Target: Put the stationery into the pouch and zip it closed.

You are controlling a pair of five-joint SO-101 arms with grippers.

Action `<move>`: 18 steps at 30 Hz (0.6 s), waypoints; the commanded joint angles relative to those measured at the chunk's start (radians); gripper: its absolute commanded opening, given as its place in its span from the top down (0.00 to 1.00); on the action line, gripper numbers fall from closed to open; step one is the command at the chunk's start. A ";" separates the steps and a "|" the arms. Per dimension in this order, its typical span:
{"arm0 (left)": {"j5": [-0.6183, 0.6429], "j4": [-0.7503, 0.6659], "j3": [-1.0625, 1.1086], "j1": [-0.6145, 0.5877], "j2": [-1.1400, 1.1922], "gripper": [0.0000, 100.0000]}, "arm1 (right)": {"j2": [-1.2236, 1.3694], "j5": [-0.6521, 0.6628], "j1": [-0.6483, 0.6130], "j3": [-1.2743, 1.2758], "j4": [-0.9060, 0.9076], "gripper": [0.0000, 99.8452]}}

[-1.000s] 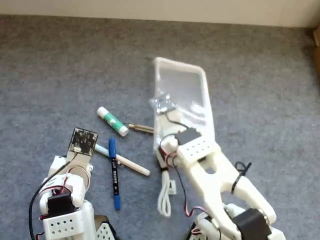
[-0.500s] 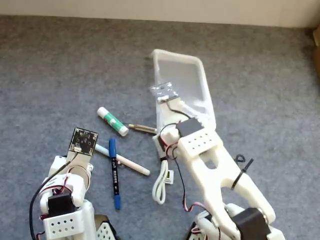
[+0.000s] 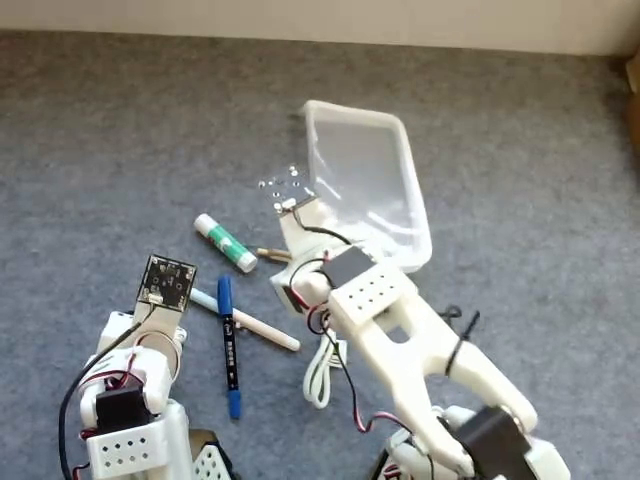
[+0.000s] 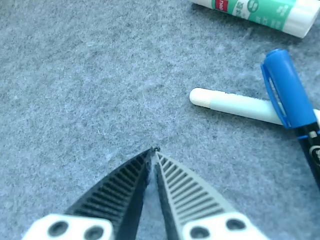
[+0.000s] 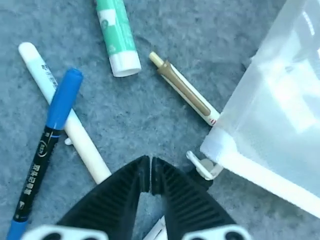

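A: Where is the pouch (image 3: 365, 185), please?

B: In the high view it lies on the grey carpet (image 3: 100, 130), clear and flat, at about 2 o'clock from the glue stick (image 3: 225, 243). Its near end is just beside the right arm.

A: And the stationery?

B: All four pieces lie on the carpet outside the pouch. The brown pen (image 3: 280, 256) is at 3 o'clock from the glue stick, and its far end comes close to the pouch's corner. The blue marker (image 3: 228, 345) is at 6 o'clock from the glue stick. It crosses over the white pen (image 3: 245, 322), and they touch there.

A: How is the right gripper (image 5: 150, 172)?

B: Its two fingers are pressed together and they pinch nothing. It hangs over the carpet between the white pen and the pouch. A small white loop (image 5: 202, 165) at the pouch's corner is just beside the tip. I cannot tell if they touch.

A: And the left gripper (image 4: 152, 152)?

B: Its fingers are also pressed together and hold nothing. It points at bare carpet, with the white pen and the marker's cap near it.

A: Anything more?

B: A white cable (image 3: 325, 370) lies at 3 o'clock from the marker, partly under the right arm.
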 commanded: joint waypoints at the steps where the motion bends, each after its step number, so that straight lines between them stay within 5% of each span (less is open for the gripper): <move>1: 0.006 -0.015 0.016 -0.015 -0.012 0.99 | 0.031 -0.006 -0.002 -0.050 -0.062 0.99; 11: 0.006 -0.015 0.015 -0.015 -0.012 0.99 | 0.147 -0.006 0.174 -0.050 -0.048 0.99; 18: 0.006 -0.015 0.015 -0.015 -0.012 0.99 | 0.021 -0.006 0.193 -0.059 0.183 0.99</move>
